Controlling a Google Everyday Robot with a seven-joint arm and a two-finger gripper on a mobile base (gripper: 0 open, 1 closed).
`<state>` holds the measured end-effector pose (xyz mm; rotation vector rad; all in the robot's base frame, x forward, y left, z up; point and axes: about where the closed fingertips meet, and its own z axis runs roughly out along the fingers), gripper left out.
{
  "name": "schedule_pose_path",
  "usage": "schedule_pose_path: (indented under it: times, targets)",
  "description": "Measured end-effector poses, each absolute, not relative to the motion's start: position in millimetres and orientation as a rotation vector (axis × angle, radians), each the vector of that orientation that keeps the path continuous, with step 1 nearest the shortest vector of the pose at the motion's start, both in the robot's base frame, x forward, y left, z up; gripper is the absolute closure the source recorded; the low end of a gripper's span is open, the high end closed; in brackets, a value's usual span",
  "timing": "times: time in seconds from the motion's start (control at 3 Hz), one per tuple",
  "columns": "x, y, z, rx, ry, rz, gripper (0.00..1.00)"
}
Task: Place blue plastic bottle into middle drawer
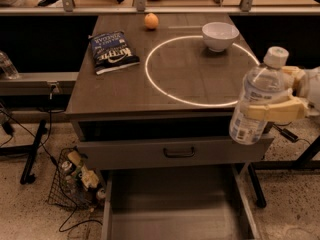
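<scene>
End effector (272, 110) holding bottle (254, 86), right of table (125, 91)

I work from a single camera view, set high in front of the desk (125, 96) and tilted steeply down toward its far edge. It is near enough that the desktop fills the upper half and the open middle drawer (175, 206) runs off the bottom edge. The gripper (265, 106) sits at the right border, over the desk's front right corner, its fingers (275, 112) clasped round the blue plastic bottle (254, 91).
</scene>
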<state>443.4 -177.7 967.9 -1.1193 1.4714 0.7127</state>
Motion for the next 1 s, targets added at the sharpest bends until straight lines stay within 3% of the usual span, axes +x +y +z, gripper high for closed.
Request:
schedule_pose_path:
  times: [0.33, 1.0]
  targets:
    - [425.1, -219.2, 924.5, -1.17, 1.56, 0.691, 1.0]
    - [419.0, -215.7, 898.6, -1.162, 1.563, 0.709, 1.0]
